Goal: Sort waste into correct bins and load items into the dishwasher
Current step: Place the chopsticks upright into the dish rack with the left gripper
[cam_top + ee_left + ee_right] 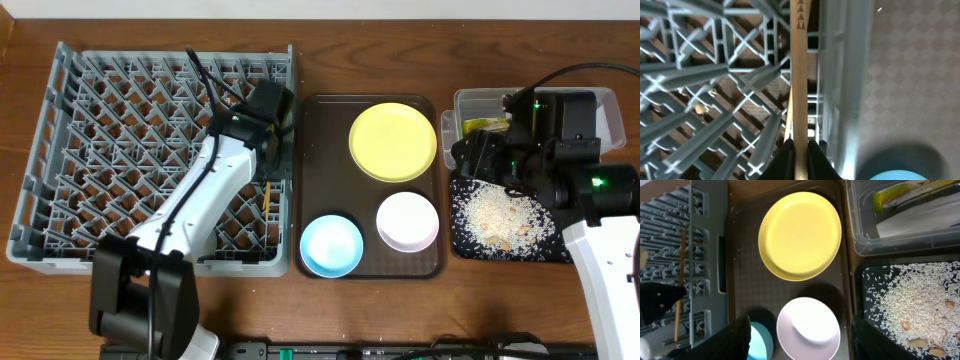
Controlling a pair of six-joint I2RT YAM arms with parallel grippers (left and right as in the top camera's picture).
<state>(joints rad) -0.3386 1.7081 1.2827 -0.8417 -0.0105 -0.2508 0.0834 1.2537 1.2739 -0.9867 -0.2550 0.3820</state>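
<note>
rack side first. grey dish rack (60, 150) takes the left of the table. left gripper (800, 150) sits over its right-hand edge, jaws pinched tight on the chopsticks (800, 75). these run straight out past the fingertips among the pegs (715, 75), just inside the rack wall (840, 75). print on the upper stick: a short column of small dark triangles (800, 15), no letters. pegs crowd the sticks on the left. the rack wall stands between this gripper and the brown serving tray (312, 180). light-blue bowl (331, 244) rests on that tray, beyond the wall, off the gripper's right side.

further along the tray: yellow plate (392, 141) at the far end, white bowl (407, 220) at the near end beside the blue one.

right gripper (800, 345) hangs near the tray's right edge, jaws spread wide, nothing between them. white bowl lies below and to the left, on the brown tray; plate further on. ahead and to its right, clear tub (470, 97) holds the snack wrapper (900, 190) and white tissue (920, 222); wrapper print too small to read. black tray (460, 245) lies by the right finger, strewn with rice scraps (910, 295).
</note>
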